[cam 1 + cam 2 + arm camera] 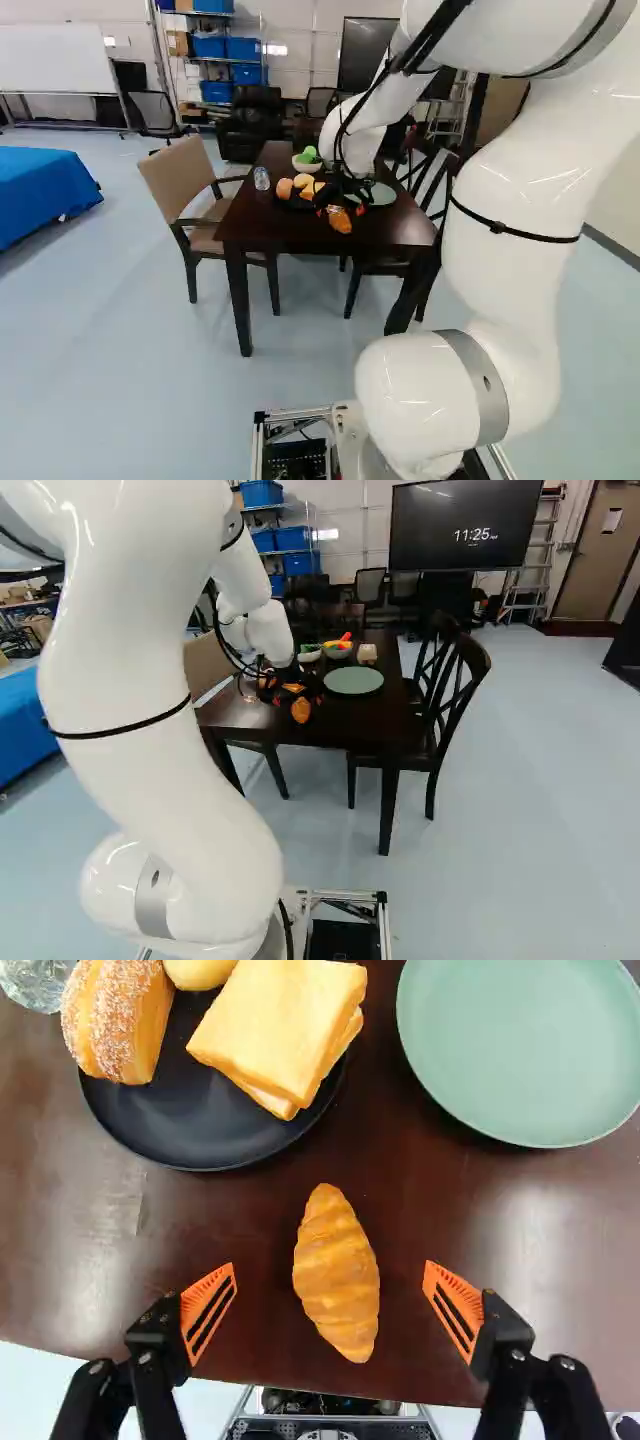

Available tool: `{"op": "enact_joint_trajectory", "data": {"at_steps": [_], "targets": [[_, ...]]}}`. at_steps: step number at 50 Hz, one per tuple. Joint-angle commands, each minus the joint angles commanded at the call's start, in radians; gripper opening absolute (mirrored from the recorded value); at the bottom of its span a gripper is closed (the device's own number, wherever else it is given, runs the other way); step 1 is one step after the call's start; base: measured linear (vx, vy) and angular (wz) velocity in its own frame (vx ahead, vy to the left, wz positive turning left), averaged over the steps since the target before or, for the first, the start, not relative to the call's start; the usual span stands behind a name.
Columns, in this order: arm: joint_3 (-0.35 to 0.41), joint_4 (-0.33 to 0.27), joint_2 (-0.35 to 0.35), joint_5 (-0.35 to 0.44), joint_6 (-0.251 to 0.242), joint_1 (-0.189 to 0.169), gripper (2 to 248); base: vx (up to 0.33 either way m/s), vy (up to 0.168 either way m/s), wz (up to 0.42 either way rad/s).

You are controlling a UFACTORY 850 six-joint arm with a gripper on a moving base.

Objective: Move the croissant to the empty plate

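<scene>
Item: arm [500, 250], white, one, rising from the base and reaching over the near side of the worktop [250, 1340].

Item: gripper [330, 1269], black, two fingers with orange pads [209, 1312], spread wide and holding nothing; a gap shows on either side between pad and pastry.

Item: croissant [343, 1305], one, golden brown, lying on the worktop close to its near edge, between the spread fingers, touched by neither. Not on any plate.

Item: black plate [190, 1145], round, ahead of the croissant and apart from it. Contents: sliced bread [280, 1035], stacked; sugared pastry [118, 1020]; yellow roll [200, 968], part seen.

Item: green plate [353, 681], round, bare, beside the black plate and apart from it; the evident destination.

Item: clear vessel [261, 178], one, standing beside the black plate.

Items: bowl with a green piece in it [307, 164]; bowl of mixed bright pieces [337, 651]; both farther along the worktop.

Condition of task: early. Done, by appearance: gripper placed about the croissant. Outstanding: close on it, lift, carry across to the green plate, lower, let go. Of the move proper, nothing is accomplished.
</scene>
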Motion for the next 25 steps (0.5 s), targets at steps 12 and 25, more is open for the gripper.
{"op": "enact_joint_trajectory", "data": {"at_steps": [12,25], "targets": [[-0.032,0.0,-0.026,-0.033,0.0,0.006,247,0.0,0.0,0.0],[-0.066,0.0,-0.055,-0.069,0.0,0.012,247,0.0,0.0,0.0]]}}
